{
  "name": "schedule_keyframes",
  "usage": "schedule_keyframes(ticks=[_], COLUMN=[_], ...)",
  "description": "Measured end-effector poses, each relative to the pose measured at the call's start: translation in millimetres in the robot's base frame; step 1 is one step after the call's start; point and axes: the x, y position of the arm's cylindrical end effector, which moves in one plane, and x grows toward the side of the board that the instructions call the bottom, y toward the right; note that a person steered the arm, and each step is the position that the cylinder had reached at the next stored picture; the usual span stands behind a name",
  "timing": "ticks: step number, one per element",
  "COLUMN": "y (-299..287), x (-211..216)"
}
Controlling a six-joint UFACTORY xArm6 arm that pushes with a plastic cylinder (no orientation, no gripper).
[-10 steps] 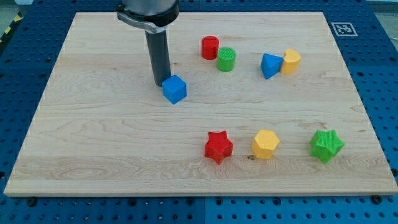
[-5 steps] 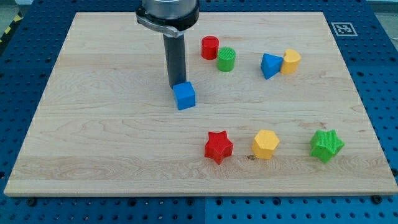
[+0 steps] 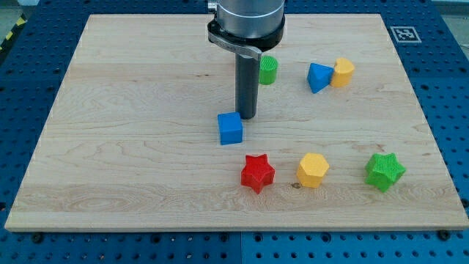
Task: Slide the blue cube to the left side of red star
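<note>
The blue cube (image 3: 230, 128) lies on the wooden board (image 3: 110, 147), up and to the left of the red star (image 3: 257, 173), with a small gap between them. My tip (image 3: 248, 118) stands just to the upper right of the blue cube, at or very near its top right corner. The rod rises from there to the arm's head at the view's top.
A green cylinder (image 3: 269, 70) shows partly behind the rod; the red cylinder is hidden by it. A blue triangular block (image 3: 318, 77) touches a yellow block (image 3: 342, 72) at upper right. A yellow hexagon (image 3: 313, 169) and a green star (image 3: 385, 171) lie right of the red star.
The tip has moved right and down the view, pushing the blue cube down and to the right, nearer the red star. The tip now stands at the cube's upper right instead of its upper left.
</note>
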Motion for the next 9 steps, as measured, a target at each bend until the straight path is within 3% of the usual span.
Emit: schedule_keyframes(ticks=[3,6,9], y=[-18.7,-57.4,-66.2], x=[31.8,30.9,86.6])
